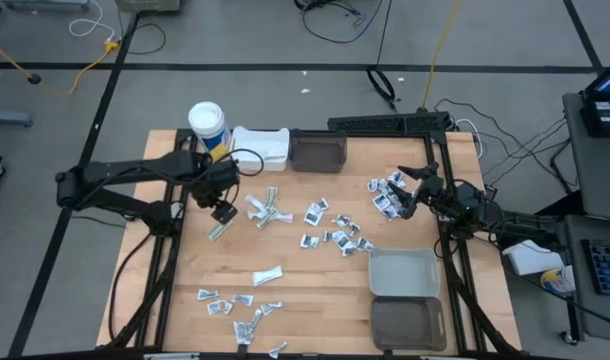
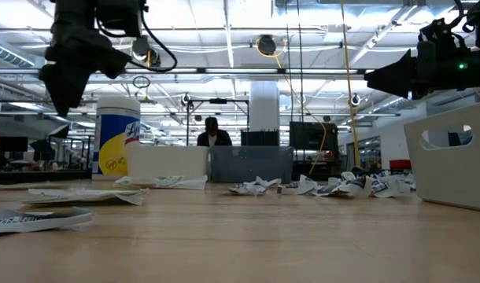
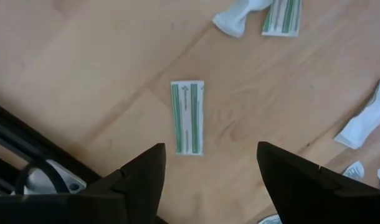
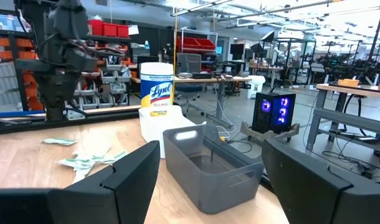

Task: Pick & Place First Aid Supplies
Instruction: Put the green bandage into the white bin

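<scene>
Packet (image 3: 187,117), green-striped, flat on the wood directly under the left gripper (image 3: 209,165), fingers spread wide, nothing held. More packets (image 1: 337,234) scattered mid-table and along the near edge. Right gripper (image 1: 409,190) hovering over the right-hand heap, fingers wide apart, empty.

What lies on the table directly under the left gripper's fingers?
Under the open left gripper a single white sachet with green stripes lies flat on the bare wooden table, untouched. What lies beneath the fingers themselves is hidden.
</scene>
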`<state>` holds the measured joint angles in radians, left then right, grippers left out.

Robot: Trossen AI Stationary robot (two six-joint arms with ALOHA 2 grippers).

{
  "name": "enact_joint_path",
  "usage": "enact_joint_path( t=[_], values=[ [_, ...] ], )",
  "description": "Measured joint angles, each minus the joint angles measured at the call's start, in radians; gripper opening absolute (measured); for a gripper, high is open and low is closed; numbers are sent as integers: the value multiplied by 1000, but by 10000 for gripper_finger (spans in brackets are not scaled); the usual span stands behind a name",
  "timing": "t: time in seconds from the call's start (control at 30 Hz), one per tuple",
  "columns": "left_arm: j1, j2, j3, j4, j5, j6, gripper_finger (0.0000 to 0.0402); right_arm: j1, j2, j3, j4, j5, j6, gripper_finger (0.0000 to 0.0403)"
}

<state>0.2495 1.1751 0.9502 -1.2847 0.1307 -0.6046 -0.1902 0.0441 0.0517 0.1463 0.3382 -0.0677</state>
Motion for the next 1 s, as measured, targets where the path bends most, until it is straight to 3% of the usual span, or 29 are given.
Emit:
enact_joint_path(
  t=[0.47, 1.0],
  values=[
    [-63, 19, -140, 138, 0, -89, 269, 0, 0, 0, 0, 0, 0, 279],
    [-156, 156, -277, 339, -55, -184, 269, 0, 0, 0, 0, 0, 0, 279]
  ],
)
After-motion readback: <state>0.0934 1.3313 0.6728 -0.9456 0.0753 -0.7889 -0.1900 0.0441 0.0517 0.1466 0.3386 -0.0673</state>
